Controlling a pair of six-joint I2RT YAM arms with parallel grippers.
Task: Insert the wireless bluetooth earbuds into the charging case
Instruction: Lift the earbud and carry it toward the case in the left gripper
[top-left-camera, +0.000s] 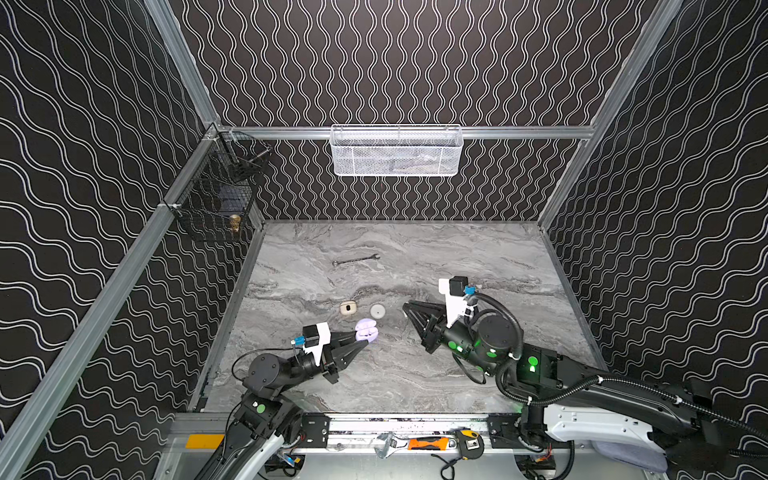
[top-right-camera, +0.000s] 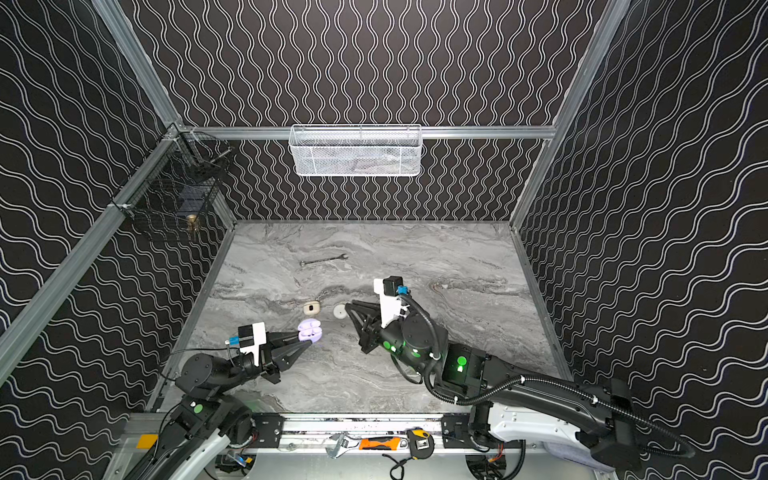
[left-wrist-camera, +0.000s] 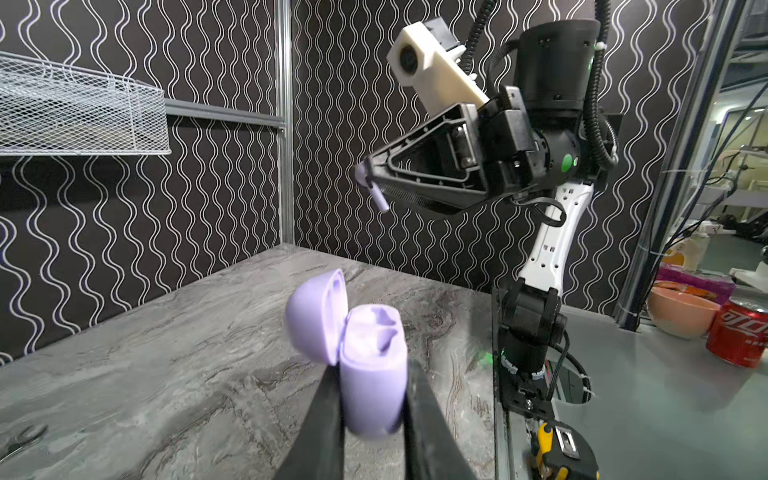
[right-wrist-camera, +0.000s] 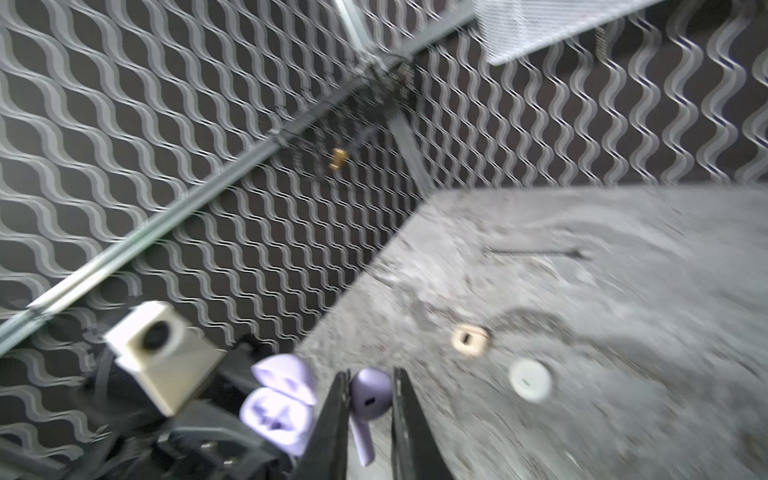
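The right wrist view is blurred, so small details there are hard to make out, and in the left wrist view I cannot tell if the sockets inside the lavender charging case (left-wrist-camera: 374, 386) are empty or filled. The left gripper (top-left-camera: 363, 343) is closed tightly on the lower body of this case, one jaw on each side, and the lid stands open beside the jaws. The right gripper (right-wrist-camera: 370, 372) is closed nearly fully on the head of a lavender earbud (right-wrist-camera: 370, 395); the stem sticks out from between the jaws. The earbud is near the open case but apart from it. Beyond the right gripper, a cream case (right-wrist-camera: 469, 340) and a white round case (right-wrist-camera: 530, 380) lie on the table. A red can (left-wrist-camera: 744, 332) carries white characters, partly cut off, which I cannot read.
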